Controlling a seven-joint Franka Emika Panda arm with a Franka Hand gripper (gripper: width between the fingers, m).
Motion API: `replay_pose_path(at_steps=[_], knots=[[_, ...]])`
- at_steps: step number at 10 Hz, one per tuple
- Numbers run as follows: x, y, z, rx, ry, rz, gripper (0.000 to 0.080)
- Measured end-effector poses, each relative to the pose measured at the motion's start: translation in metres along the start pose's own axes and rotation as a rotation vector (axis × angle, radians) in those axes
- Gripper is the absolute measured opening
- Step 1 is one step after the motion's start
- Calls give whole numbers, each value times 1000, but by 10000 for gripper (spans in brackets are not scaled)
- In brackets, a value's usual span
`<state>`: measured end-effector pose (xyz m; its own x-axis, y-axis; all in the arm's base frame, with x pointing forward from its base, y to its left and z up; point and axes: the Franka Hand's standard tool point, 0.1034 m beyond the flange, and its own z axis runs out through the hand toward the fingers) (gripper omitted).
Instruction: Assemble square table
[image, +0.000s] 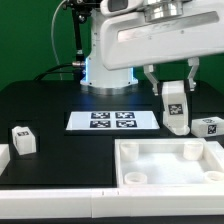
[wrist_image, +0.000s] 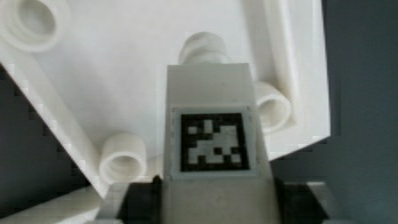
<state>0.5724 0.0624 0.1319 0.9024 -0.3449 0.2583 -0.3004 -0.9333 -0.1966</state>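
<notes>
The square tabletop (image: 165, 165), a large white slab with raised rims and round corner holes, lies at the front of the black table toward the exterior view's right. My gripper (image: 172, 95) is shut on a white leg (image: 175, 108) bearing a black-and-white tag, held upright just above the slab's far right part. In the wrist view the leg (wrist_image: 215, 125) fills the middle between my dark fingers (wrist_image: 134, 192), with the slab (wrist_image: 160, 60) and its round sockets beneath it. Another tagged leg (image: 208, 126) lies to the right, and one (image: 23, 140) at the left.
The marker board (image: 112, 121) lies flat at the table's middle, behind the slab. A plain white block (image: 3, 163) sits at the exterior view's left edge. The robot's white base (image: 110, 60) stands at the back.
</notes>
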Motion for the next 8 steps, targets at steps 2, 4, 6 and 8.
replay_pose_path(at_steps=[2,4,6,8], knots=[[0,-2,1,4,111,-16,284],[3,-12,6,1,212,-93,284],[26,-31,1,-18,189,-245,284],[25,-29,3,-20,198,-235,285]])
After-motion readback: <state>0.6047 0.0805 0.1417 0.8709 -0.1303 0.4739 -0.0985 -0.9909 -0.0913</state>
